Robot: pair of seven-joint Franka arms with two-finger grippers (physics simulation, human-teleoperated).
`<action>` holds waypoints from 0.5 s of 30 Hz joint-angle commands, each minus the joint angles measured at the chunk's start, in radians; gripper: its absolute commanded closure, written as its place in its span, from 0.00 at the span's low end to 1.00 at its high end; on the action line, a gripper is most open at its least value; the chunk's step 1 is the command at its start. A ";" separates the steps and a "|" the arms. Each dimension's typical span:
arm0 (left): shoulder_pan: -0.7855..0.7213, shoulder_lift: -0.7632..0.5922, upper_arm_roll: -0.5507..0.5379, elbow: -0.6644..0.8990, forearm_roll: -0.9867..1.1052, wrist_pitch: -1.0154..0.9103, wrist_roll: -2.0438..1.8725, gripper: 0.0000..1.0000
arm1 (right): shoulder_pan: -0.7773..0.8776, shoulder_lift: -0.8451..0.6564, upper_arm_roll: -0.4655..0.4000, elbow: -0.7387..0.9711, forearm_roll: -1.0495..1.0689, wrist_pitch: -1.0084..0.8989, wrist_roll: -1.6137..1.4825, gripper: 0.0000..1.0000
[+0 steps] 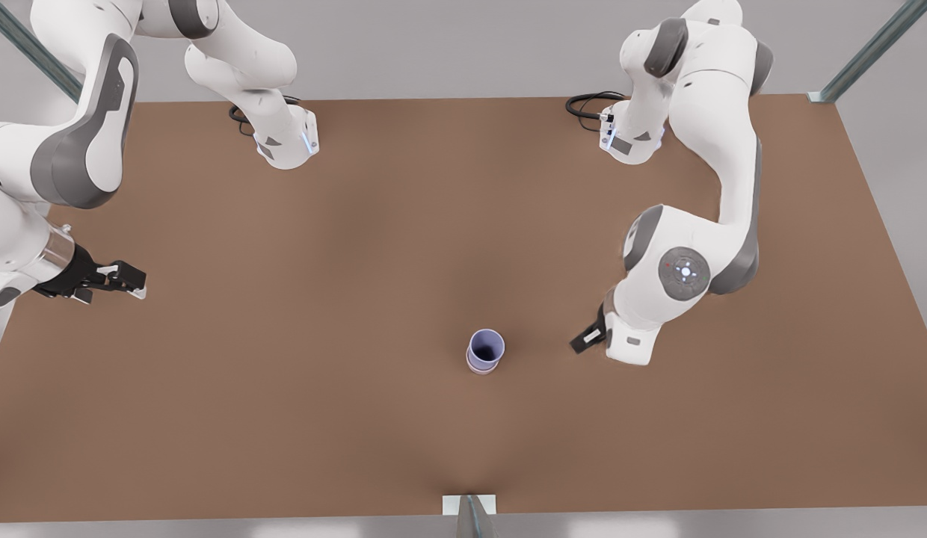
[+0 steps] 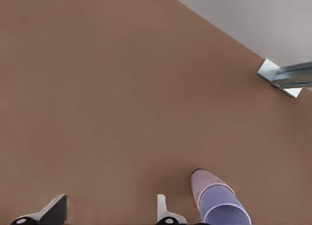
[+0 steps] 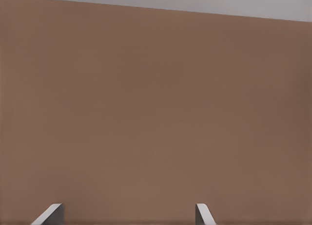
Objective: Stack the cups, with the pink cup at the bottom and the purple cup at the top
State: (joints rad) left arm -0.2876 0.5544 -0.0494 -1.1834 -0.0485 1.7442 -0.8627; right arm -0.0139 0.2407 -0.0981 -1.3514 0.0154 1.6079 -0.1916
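The purple cup [image 1: 485,349] sits nested inside the pink cup [image 1: 481,367], upright near the middle of the brown surface [image 1: 284,373], a little toward its near edge. From the left wrist view the pink cup [image 2: 202,185] shows as the lower band and the purple cup [image 2: 223,206] rises out of it — so the stack looks complete as asked, pink below, purple above.

Both cups look like light, stiff, smooth-walled pieces; the taper means a pinch across the upper wall just under the rim should hold best, though a hard squeeze or a sideways nudge could tip the pair, and lifting the upper cup might drag the lower one along if they are wedged.

The left gripper [image 1: 587,338] hangs just beside the stack on the front view's right, its fingers [image 2: 165,210] spread and empty. The right gripper [image 1: 123,282] waits well apart by the surface's edge on the front view's left; the right wrist view shows its fingers [image 3: 202,214] parted over bare surface — released, holding nothing
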 commanded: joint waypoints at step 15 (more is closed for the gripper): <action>0.272 -0.297 -0.190 -0.179 0.157 -0.174 0.898 0.00 | -0.003 0.002 -0.002 0.006 0.001 0.001 -0.002 0.00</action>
State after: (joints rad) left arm -0.0190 0.2673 -0.2335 -1.3392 0.0956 1.5230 -0.3968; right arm -0.0179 0.2428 -0.0994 -1.3459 0.0167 1.6086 -0.1923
